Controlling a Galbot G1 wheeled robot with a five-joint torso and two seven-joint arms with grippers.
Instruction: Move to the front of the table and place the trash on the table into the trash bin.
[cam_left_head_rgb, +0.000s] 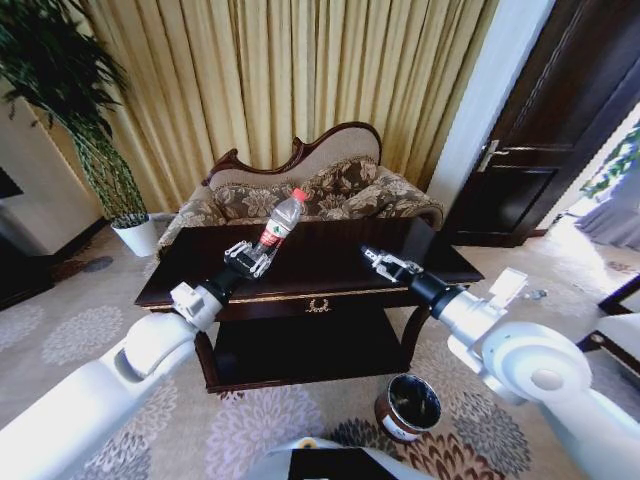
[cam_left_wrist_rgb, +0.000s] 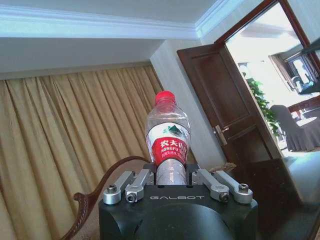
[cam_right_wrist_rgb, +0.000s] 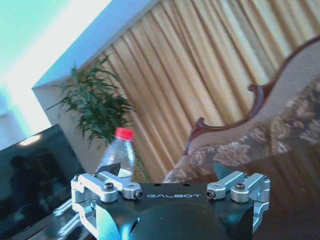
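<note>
Bottle grip is the first risk. On the robot's left, the left gripper (cam_left_head_rgb: 246, 258) pinches the clear bottle (cam_left_head_rgb: 281, 221) near its base, so most of the body, the red-white label and the red cap stand above the fingers (cam_left_wrist_rgb: 131, 185). The bottle is tilted and appears lifted above the table (cam_left_head_rgb: 330, 285). A low hold on thin plastic is judged prone to pivoting or slipping if the arm swings quickly.

Centre: the glossy table top lies directly below the bottle. A drop here would likely let the bottle roll toward the sofa (cam_left_head_rgb: 330, 190) or off the edge.

On the robot's right, the right gripper (cam_left_head_rgb: 385, 262) hovers over the table with its fingers spread and nothing between them. It sits between the bottle and the route to the bin, so a direct sweep risks contact between the arms.

Lower right: the trash bin (cam_left_head_rgb: 408, 406) stands on the carpet in front of the table, beside the right arm. Its mouth is small; an early or off-centre release would probably strike the rim and tip it.
</note>
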